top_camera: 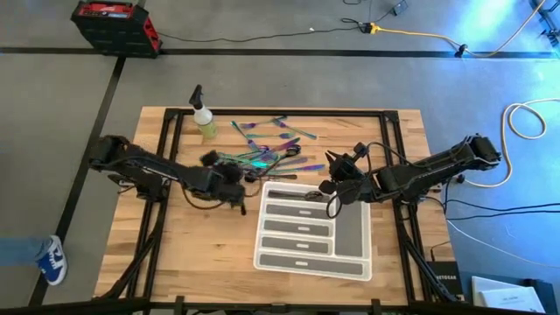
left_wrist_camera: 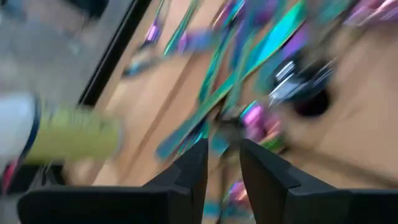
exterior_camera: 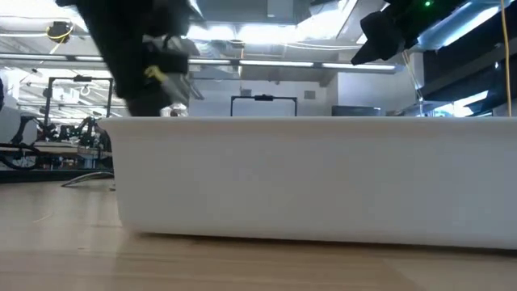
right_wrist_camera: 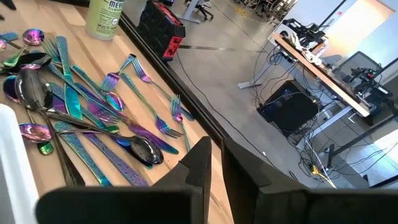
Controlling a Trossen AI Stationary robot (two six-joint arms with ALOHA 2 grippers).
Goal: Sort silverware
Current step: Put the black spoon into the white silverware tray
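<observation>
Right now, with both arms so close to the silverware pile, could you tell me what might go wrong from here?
The silverware lies tangled and overlapping, so the left gripper, narrowly parted just above it, could lift several pieces or drag neighbours along. The spray bottle stands upright beside the pile; a sweeping arm might tip it. The right gripper, shut and empty, hangs near the tray edge and could nudge it.

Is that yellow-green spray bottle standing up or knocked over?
Upright: from above, the spray bottle shows its dark nozzle over its base, standing beside the silverware.
</observation>
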